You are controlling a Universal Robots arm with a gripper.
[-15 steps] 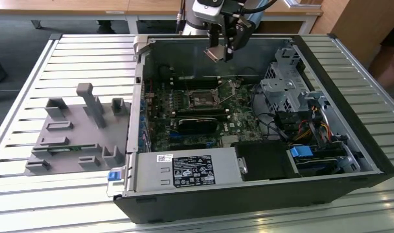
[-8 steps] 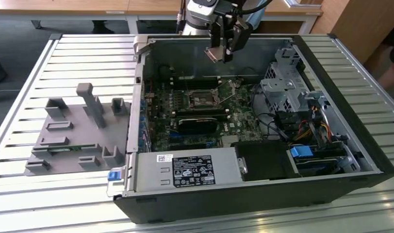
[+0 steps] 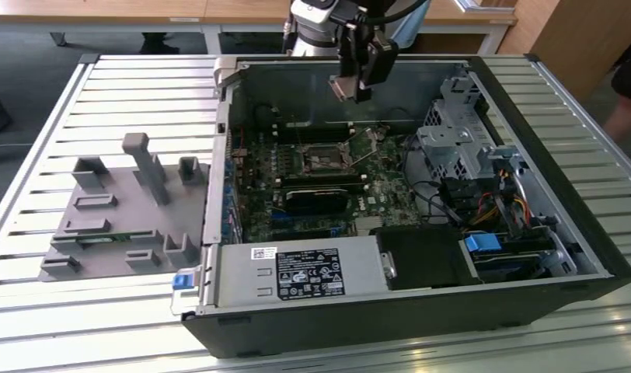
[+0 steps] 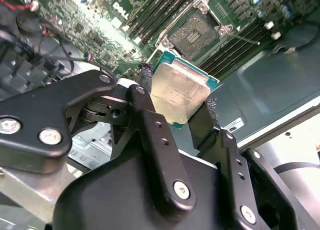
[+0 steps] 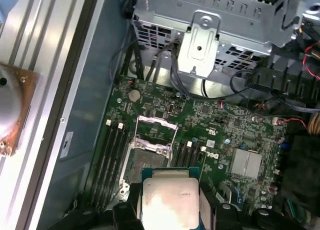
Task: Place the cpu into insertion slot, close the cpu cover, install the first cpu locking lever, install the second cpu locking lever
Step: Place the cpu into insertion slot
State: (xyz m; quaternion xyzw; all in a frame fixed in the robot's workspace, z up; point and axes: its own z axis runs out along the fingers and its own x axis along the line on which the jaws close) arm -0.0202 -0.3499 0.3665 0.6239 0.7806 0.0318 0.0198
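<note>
My gripper (image 3: 349, 89) hangs above the back of the open computer case, shut on the cpu (image 3: 342, 90). In both wrist views the cpu (image 4: 179, 91) (image 5: 169, 200) shows its pale silvery face with a green rim, clamped at two opposite edges between the black fingers (image 4: 145, 79). The insertion slot (image 3: 324, 159) (image 4: 196, 32) (image 5: 144, 164) lies open on the green board below, a dark square recess in a thin metal frame. The cpu cover (image 5: 156, 131) stands swung up at the slot's side towards the drive cage. A thin locking lever (image 3: 370, 145) (image 4: 246, 39) sticks out beside the slot.
Long black memory slots (image 5: 111, 155) run beside the socket. A metal drive cage (image 3: 455, 148) with cable bundles fills the case on the exterior view's right, and the power supply (image 3: 294, 273) sits at the front. A grey fixture plate (image 3: 119, 210) lies on the slatted table (image 3: 46, 311) outside the case.
</note>
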